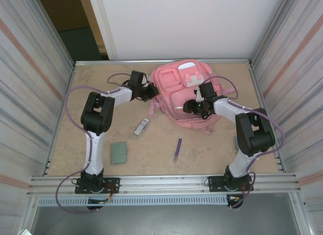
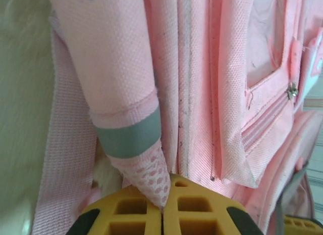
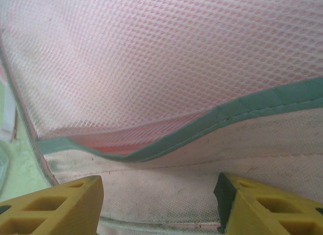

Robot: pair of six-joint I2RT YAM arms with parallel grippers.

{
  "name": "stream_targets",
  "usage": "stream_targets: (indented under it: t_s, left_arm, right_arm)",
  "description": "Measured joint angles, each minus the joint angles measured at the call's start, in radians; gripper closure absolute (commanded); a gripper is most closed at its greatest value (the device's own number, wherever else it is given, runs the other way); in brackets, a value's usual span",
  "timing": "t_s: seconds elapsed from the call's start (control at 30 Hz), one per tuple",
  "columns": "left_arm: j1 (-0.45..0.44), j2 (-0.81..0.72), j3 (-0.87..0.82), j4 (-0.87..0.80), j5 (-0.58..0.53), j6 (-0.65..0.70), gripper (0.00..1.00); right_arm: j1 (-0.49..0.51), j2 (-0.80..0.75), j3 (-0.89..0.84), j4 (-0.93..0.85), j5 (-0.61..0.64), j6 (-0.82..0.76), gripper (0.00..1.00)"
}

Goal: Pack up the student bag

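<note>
Student bag (image 1: 174,81) lies flat at the far middle of the counter (image 1: 151,154), pockets up. Left hand (image 2: 162,207) is closed on a corner of its mesh side pocket (image 2: 149,177). Right hand (image 3: 159,194) stands apart-jawed before a teal-edged mesh panel (image 3: 151,68), gripping nothing. Recommended: hold the pinch firm and lift gently to spread the opening without tearing the mesh. Purple pen (image 1: 178,148) lies loose nearby.

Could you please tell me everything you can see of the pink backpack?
The backpack is pink fabric with zipped front pockets, a white patch and grey-green-trimmed mesh pockets. It lies flat, front up, at the far middle of the table. The left gripper is shut on a mesh corner; the right gripper hovers open before a mesh pocket.
</note>
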Motion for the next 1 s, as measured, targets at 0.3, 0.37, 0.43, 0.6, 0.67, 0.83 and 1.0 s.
stream_targets:
  t_s: [0.3, 0.37, 0.43, 0.6, 0.67, 0.83, 1.0]
  left_arm:
    - [0.0, -0.316, -0.359, 0.007, -0.063, -0.076, 1.0]
    - [-0.01, -0.34, -0.378, 0.001, -0.076, -0.095, 1.0]
    - [-0.029, -0.354, -0.387, 0.002, -0.083, -0.135, 1.0]
    - [-0.082, -0.384, -0.399, 0.005, -0.088, -0.244, 1.0]
    - [-0.1, -0.397, -0.4, 0.005, -0.096, -0.278, 1.0]
    - [-0.118, -0.413, -0.383, -0.021, -0.128, -0.348, 1.0]
    - [-0.119, -0.415, -0.377, -0.027, -0.131, -0.406, 1.0]
  right_arm:
    - [0.017, 0.079, 0.091, 0.015, -0.041, 0.006, 0.39]
    - [0.02, 0.085, 0.103, 0.018, -0.021, 0.0, 0.38]
    - [0.019, 0.084, 0.115, 0.007, 0.007, -0.002, 0.36]
    - [0.014, 0.016, 0.13, -0.08, 0.082, -0.002, 0.3]
    - [0.027, -0.064, 0.13, -0.145, 0.13, 0.003, 0.3]
    - [0.148, -0.349, 0.048, -0.236, 0.217, 0.066, 0.3]
    - [0.372, -0.505, -0.109, -0.269, 0.26, 0.218, 0.35]
